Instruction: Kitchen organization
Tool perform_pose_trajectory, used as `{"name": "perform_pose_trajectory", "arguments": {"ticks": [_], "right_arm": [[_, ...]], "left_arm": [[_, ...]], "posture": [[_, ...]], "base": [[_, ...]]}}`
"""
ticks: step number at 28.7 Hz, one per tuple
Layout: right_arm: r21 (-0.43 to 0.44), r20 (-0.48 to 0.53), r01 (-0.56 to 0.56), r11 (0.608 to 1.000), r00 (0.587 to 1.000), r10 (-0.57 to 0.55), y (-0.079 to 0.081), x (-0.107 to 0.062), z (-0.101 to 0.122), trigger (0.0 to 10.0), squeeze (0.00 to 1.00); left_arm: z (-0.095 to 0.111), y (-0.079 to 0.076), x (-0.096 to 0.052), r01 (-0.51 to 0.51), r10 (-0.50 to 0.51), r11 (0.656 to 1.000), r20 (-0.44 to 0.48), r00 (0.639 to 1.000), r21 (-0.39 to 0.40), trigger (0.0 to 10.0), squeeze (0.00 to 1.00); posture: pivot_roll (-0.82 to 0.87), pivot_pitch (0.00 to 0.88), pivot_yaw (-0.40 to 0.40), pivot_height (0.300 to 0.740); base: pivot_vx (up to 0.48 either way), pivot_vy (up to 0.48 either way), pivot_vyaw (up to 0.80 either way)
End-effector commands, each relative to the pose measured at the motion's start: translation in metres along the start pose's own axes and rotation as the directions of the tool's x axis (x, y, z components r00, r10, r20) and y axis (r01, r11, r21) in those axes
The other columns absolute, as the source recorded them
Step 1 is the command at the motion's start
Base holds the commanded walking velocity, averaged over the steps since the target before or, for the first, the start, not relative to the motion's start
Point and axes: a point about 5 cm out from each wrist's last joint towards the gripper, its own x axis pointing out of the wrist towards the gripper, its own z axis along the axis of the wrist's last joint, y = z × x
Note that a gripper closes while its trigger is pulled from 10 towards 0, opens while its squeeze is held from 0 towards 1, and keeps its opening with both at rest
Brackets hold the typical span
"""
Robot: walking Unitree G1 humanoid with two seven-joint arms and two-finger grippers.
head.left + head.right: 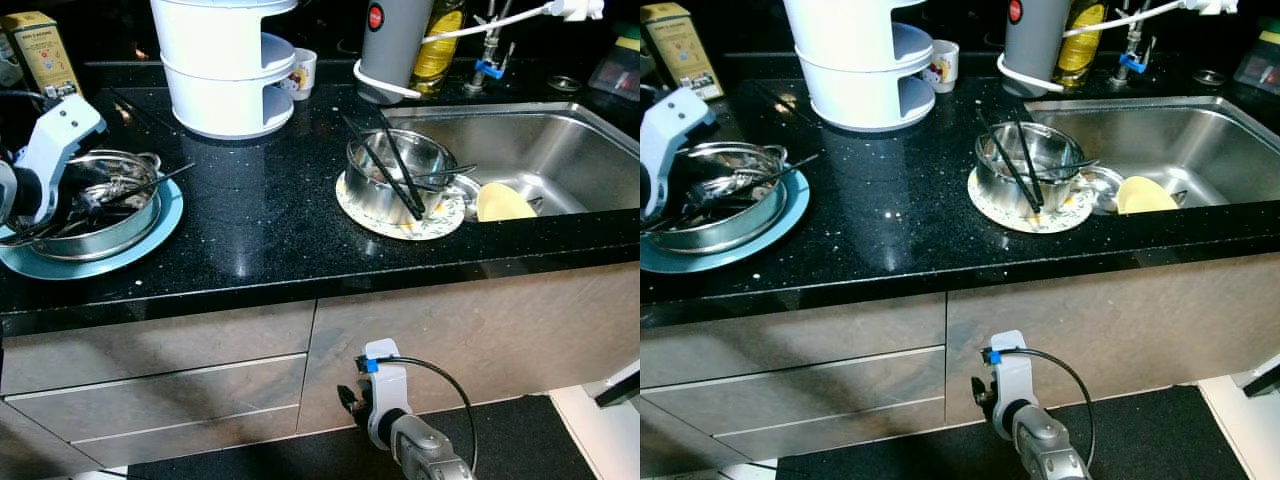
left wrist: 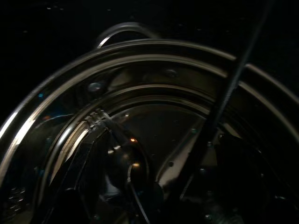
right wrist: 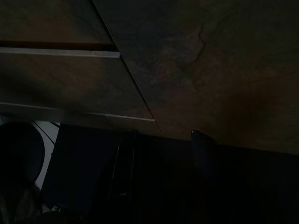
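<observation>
Steel round pan (image 1: 105, 215) is sitting on a pale blue plate (image 1: 150, 243) at the left end of the black speckled countertop (image 1: 260, 215), and the left gripper (image 1: 75, 208) is reaching into it from the robot's left side. Its black fingers are lying over the pan's inside among some metal utensils (image 1: 120, 187), with a thin black stick (image 1: 165, 178) slanting out over the rim beside them; whether the fingers are spread or pinching anything cannot be told, since the left wrist view is too dark.

Just behind that gripper, a yellow box (image 1: 42, 50) is standing at the back of the counter. Further to its right, a white tiered rack (image 1: 225, 65) is standing with a small white mug (image 1: 302, 72) beside it. Well to the right, a second steel bowl (image 1: 395, 175) holding black chopsticks (image 1: 385, 165) is resting on a patterned round plate (image 1: 440, 218) at the edge of the stainless sink (image 1: 545, 150), where a yellow dish (image 1: 503, 203) is lying.

The right gripper (image 3: 163, 177) is hanging low in front of the brown cabinet doors (image 1: 470, 340), its two fingers standing apart with nothing between them.
</observation>
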Motion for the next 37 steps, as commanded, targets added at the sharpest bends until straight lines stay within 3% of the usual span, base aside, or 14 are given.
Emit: {"name": "perform_pose_trajectory", "arguments": {"ticks": [1,2,5,6,7,8,11,13,14,16,17,18,37], "right_arm": [[0.017,-0.029,0.01,1.0,1.0,-0.009,-0.0019,-0.0023,-0.0088,10.0,0.0],[0.017,-0.029,0.01,1.0,1.0,-0.009,-0.0019,-0.0023,-0.0086,10.0,0.0],[0.017,-0.029,0.01,1.0,1.0,-0.009,-0.0019,-0.0023,-0.0086,10.0,0.0],[0.016,-0.029,0.01,1.0,1.0,-0.01,-0.0022,-0.0023,-0.0083,10.0,0.0],[0.016,-0.029,0.01,1.0,1.0,-0.01,-0.0022,-0.0023,-0.0083,10.0,0.0],[0.016,-0.028,0.011,1.0,1.0,-0.01,-0.0023,-0.0023,-0.0081,10.0,0.0],[0.016,-0.027,0.013,1.0,1.0,-0.012,-0.0028,-0.0022,-0.0077,10.0,0.0],[0.016,-0.027,0.013,1.0,1.0,-0.013,-0.003,-0.0021,-0.0075,10.0,0.0],[0.016,-0.027,0.013,1.0,1.0,-0.013,-0.0031,-0.002,-0.0074,10.0,0.0],[0.016,-0.027,0.013,1.0,1.0,-0.013,-0.0031,-0.002,-0.0074,10.0,0.0],[0.015,-0.027,0.014,1.0,1.0,-0.013,-0.0032,-0.002,-0.0073,10.0,0.0],[0.014,-0.027,0.014,1.0,1.0,-0.014,-0.0033,-0.002,-0.0073,10.0,0.0],[0.016,-0.026,0.015,1.0,1.0,-0.015,-0.0033,-0.0016,-0.0066,10.0,0.0]], "left_arm": [[-0.0014,0.0004,0.0008,-0.01,0.01,1.0,-0.007,1.0,0.003,9.1,0.0],[0.0001,0.0013,0.0007,-0.023,0.023,1.0,0.002,1.0,0.005,8.2,0.0],[0.0001,0.0013,0.0007,-0.023,0.023,1.0,0.002,1.0,0.005,8.2,0.0],[0.0014,0.0021,0.0008,-0.034,0.034,0.999,0.008,0.999,0.005,7.4,0.0],[0.0014,0.0021,0.0008,-0.034,0.034,0.999,0.008,0.999,0.005,7.4,0.0],[0.0034,0.0036,0.0001,-0.051,0.051,0.999,0.019,0.999,0.004,5.4,0.0],[0.006,0.0055,-0.0006,-0.074,0.074,0.997,0.036,0.997,0.002,2.7,0.0],[0.006,0.0054,-0.0003,-0.075,0.075,0.997,0.037,0.997,0.001,2.7,0.0],[0.006,0.0054,-0.0001,-0.076,0.076,0.997,0.037,0.996,0.001,1.9,0.0],[0.006,0.0054,-0.0001,-0.076,0.076,0.997,0.037,0.996,0.001,1.9,0.0],[0.0059,0.0054,0.0,-0.077,0.077,0.997,0.037,0.996,0.001,1.5,0.0],[0.0059,0.0055,0.0,-0.079,0.078,0.997,0.038,0.996,0.0,0.0,0.0],[0.007,0.0075,-0.0022,-0.09,0.09,0.996,0.043,0.995,0.003,0.0,0.0]], "posture": [[-0.05,0.166,-0.023,0.74],[-0.05,0.166,-0.023,0.74],[-0.05,0.166,-0.023,0.74],[-0.05,0.166,-0.025,0.74],[-0.05,0.166,-0.025,0.74],[-0.05,0.166,-0.025,0.74],[-0.05,0.165,-0.025,0.74],[-0.05,0.165,-0.025,0.74],[-0.05,0.165,-0.025,0.74],[-0.05,0.165,-0.025,0.74],[-0.05,0.165,-0.025,0.74],[-0.05,0.165,-0.025,0.74],[-0.05,0.165,-0.026,0.74]], "base": [[0.0,0.0,0.0],[0.0,0.0,0.0],[0.0,0.0,0.0],[0.0,0.0,0.0],[0.0,0.0,0.0],[0.0,0.0,0.0],[0.0,0.0,0.0],[0.0,0.0,0.0],[0.0,0.0,0.0],[0.0,0.0,0.0],[0.0,0.0,0.0],[0.0,0.0,0.0],[0.0,0.0,0.0]]}}
